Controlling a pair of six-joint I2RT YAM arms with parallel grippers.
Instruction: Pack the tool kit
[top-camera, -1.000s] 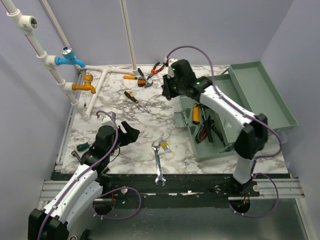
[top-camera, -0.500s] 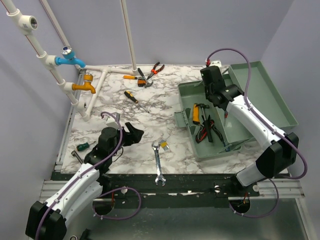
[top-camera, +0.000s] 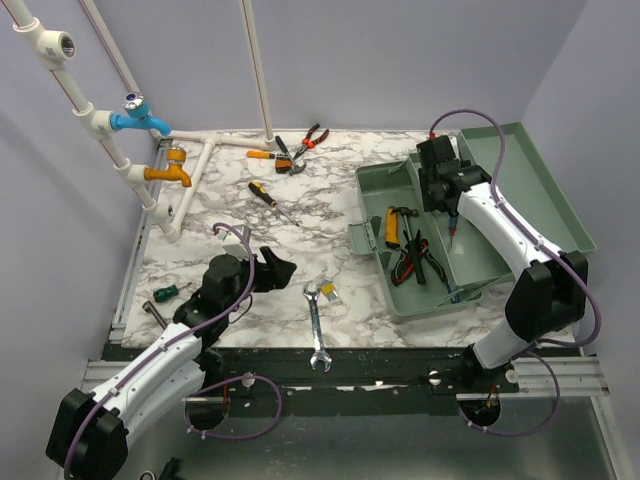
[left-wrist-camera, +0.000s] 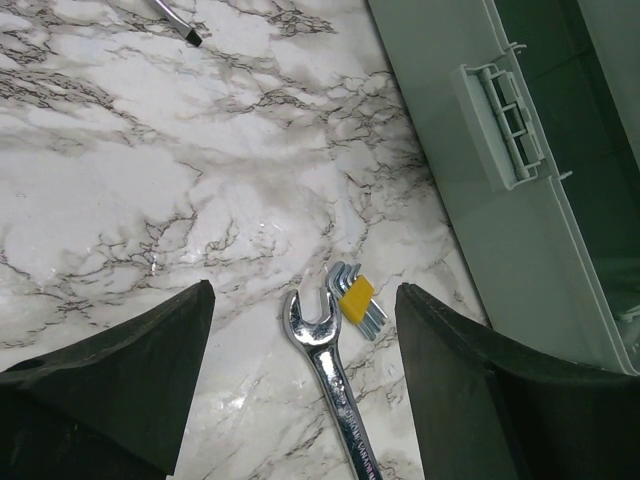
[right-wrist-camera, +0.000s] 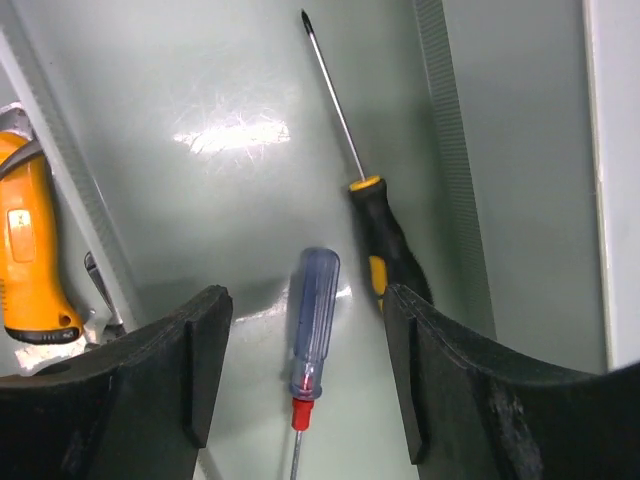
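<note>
The toolbox (top-camera: 383, 187) is pictured on the right of the tabletop (top-camera: 330, 235), its lid (top-camera: 530, 190) laid open to the right, with two screwdrivers (right-wrist-camera: 313, 330) lying side by side inside. A wrench (top-camera: 317, 325) is seen left of the box near the front edge, hex keys (top-camera: 328, 292) just beside its head. The pliers (top-camera: 303, 143) and another screwdriver (top-camera: 272, 202) are shown further back.

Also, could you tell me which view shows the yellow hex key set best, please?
Left wrist: the hex key set lies close and sharp beside the wrench, separate keys visible. Top external shows only a tiny yellow speck; right wrist does not show it.
</note>
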